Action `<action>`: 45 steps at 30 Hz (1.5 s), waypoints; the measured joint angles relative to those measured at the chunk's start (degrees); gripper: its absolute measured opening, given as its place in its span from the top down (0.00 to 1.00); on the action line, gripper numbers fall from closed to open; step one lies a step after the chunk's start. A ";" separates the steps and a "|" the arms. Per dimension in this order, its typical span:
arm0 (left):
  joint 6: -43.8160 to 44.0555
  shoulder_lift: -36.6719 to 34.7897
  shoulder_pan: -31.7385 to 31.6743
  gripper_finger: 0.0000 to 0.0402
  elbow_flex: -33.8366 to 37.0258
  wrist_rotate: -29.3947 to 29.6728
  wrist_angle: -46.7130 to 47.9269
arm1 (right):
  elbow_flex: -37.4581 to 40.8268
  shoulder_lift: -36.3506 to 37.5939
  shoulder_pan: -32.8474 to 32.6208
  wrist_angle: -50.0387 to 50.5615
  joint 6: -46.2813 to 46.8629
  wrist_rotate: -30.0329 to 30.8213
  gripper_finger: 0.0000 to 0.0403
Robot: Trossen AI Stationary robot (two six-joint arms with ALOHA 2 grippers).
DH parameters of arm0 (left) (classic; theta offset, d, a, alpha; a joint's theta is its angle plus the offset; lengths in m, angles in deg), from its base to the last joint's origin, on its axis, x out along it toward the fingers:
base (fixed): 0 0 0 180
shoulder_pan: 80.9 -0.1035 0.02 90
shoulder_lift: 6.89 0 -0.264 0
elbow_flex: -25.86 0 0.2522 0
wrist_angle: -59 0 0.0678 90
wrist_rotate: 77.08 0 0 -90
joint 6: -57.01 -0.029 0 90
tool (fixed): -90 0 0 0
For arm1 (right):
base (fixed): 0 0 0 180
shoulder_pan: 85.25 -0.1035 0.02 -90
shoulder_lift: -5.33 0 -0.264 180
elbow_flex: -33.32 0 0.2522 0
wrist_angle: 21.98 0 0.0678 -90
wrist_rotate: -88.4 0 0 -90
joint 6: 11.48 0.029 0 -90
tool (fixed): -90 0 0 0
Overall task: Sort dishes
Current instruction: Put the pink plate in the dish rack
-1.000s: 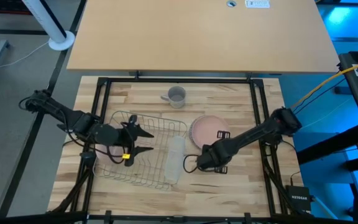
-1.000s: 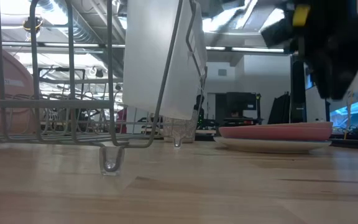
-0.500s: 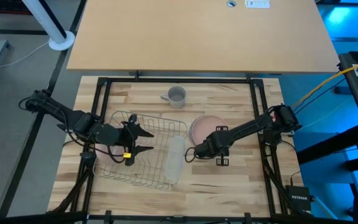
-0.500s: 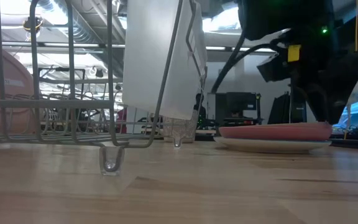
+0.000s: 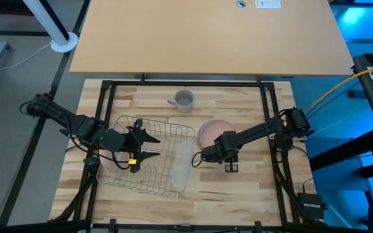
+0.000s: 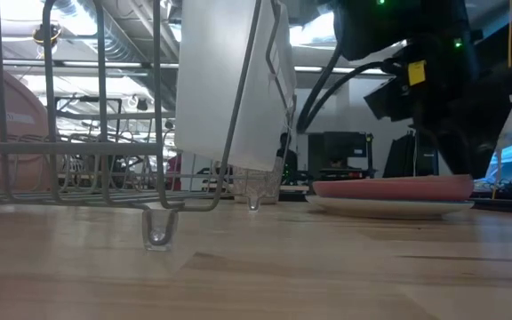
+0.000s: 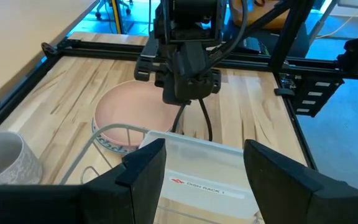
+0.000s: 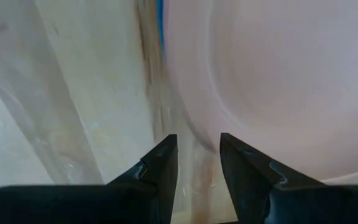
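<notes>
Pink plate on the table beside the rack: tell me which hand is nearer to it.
Right. The right hand hovers at the edge of the pink plate, fingers open. The left hand sits over the wire rack, farther from the plate.

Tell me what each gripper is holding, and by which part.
Nothing is held. The right gripper is open just above the pink plate rim; the left gripper is open and empty over the wire rack.
</notes>
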 joint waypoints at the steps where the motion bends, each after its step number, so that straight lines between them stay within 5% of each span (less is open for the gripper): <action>1: 0.00 0.00 0.00 0.48 0.00 0.02 -0.02 | 0.00 0.00 0.00 -0.10 -0.10 -0.16 0.69; 20: 0.00 0.00 0.00 0.48 0.00 0.02 0.00 | -0.01 0.02 -0.04 -3.99 -1.28 -0.47 0.99; 36: 0.02 0.00 0.00 0.48 0.00 0.00 0.00 | -0.01 0.02 -0.09 -4.14 -1.27 -0.59 0.96; 45: 0.02 0.00 0.00 0.48 0.00 0.02 0.00 | -0.01 0.02 -0.09 -4.44 -0.79 -1.76 0.75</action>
